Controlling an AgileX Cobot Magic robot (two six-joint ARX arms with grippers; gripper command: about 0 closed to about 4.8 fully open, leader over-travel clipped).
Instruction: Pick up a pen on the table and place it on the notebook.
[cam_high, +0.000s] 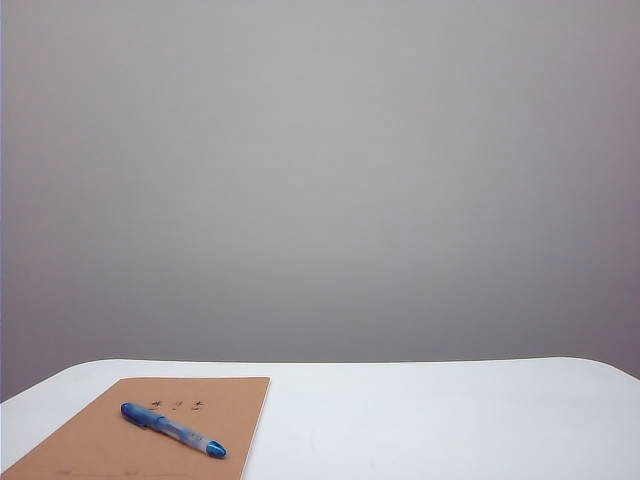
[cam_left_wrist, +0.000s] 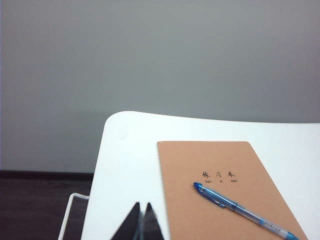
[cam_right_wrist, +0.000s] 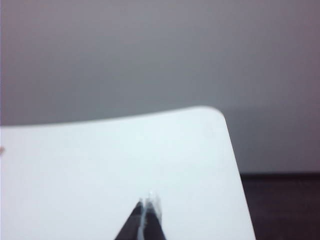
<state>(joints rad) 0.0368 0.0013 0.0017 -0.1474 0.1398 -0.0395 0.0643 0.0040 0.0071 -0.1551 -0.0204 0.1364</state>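
The blue pen (cam_high: 173, 429) lies diagonally on the tan notebook (cam_high: 90, 445), which rests flat on the white table (cam_high: 420, 420) at the front left. In the left wrist view the pen (cam_left_wrist: 240, 210) crosses the notebook (cam_left_wrist: 200, 200) below its small printed characters. My left gripper (cam_left_wrist: 142, 206) is shut and empty, its tips over bare table beside the notebook's edge, apart from the pen. My right gripper (cam_right_wrist: 148, 201) is shut and empty over bare table (cam_right_wrist: 100, 165) near a rounded corner. Neither gripper shows in the exterior view.
A white wire frame (cam_left_wrist: 70, 212) stands off the table's edge over the dark floor in the left wrist view. A plain grey wall (cam_high: 320, 180) fills the background. The table's rounded corner (cam_right_wrist: 212, 112) and side edge lie close to the right gripper.
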